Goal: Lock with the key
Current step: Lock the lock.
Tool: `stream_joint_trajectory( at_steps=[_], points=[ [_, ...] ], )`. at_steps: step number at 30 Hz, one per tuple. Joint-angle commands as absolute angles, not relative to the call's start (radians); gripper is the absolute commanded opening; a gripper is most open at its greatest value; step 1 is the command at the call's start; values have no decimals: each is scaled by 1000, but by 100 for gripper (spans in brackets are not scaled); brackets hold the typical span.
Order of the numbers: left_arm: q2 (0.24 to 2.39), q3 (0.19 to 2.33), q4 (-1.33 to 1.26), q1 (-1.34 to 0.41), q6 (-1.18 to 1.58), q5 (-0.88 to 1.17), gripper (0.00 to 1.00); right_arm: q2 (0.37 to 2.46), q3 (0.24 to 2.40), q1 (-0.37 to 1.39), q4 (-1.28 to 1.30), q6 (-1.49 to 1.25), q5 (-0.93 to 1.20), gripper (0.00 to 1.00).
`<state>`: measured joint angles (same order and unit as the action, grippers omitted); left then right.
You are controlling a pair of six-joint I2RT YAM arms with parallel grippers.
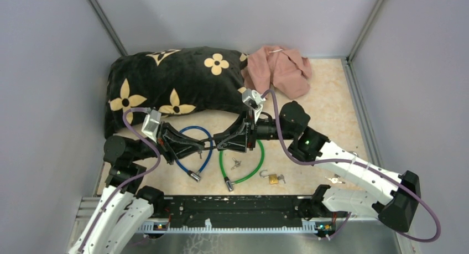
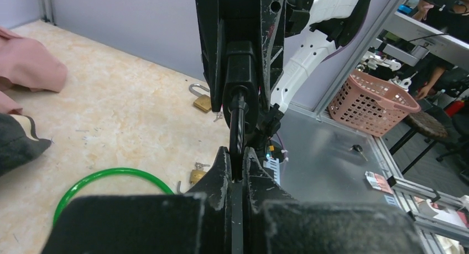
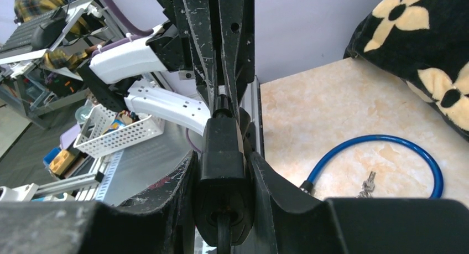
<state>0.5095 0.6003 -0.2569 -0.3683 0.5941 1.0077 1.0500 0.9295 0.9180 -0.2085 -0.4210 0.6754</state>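
**Beige table, two grippers meeting on one lock**

Beige stone-look table (image 1: 332, 99) with grey walls on three sides is your workspace. At the far side lie one black flowered pillow (image 1: 177, 82) and one pink cloth (image 1: 282, 68).

You have two cable locks: one blue cable lock (image 1: 206, 135) left of centre and one green cable lock (image 1: 255, 164) just right of it. One brass padlock (image 1: 272, 178), its shackle open, sits near the front edge.

You can count four loose key bunches: one (image 1: 236, 164) inside the blue loop, one inside the green loop, one by the brass padlock, one (image 1: 335, 180) beside your right arm.

Your right gripper (image 3: 221, 154) is closed around a black lock body (image 3: 222, 176), pinching it on both sides.

Your left gripper (image 2: 236, 154) is closed almost fully on a thin dark shaft (image 2: 238, 121), whose far end enters that lock body (image 2: 240, 71). You cannot tell whether the shaft is a key or a pin, nor which cable the body belongs to.

From above, both grippers meet nose to nose between the two loops.
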Motion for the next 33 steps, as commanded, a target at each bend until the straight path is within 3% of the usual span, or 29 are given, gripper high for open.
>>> stream_joint_trajectory(
  at_steps=[1,19,33],
  points=[
    [533,547,-497,-365,742,965,0,1089,927,967,-433,-443,675,0],
    [551,539,-548,-360,702,849,0,1342,924,1020,-545,-429,700,0],
    [549,576,-511,-296,667,848,0,1195,839,929,-324,-337,710,0]
  ],
)
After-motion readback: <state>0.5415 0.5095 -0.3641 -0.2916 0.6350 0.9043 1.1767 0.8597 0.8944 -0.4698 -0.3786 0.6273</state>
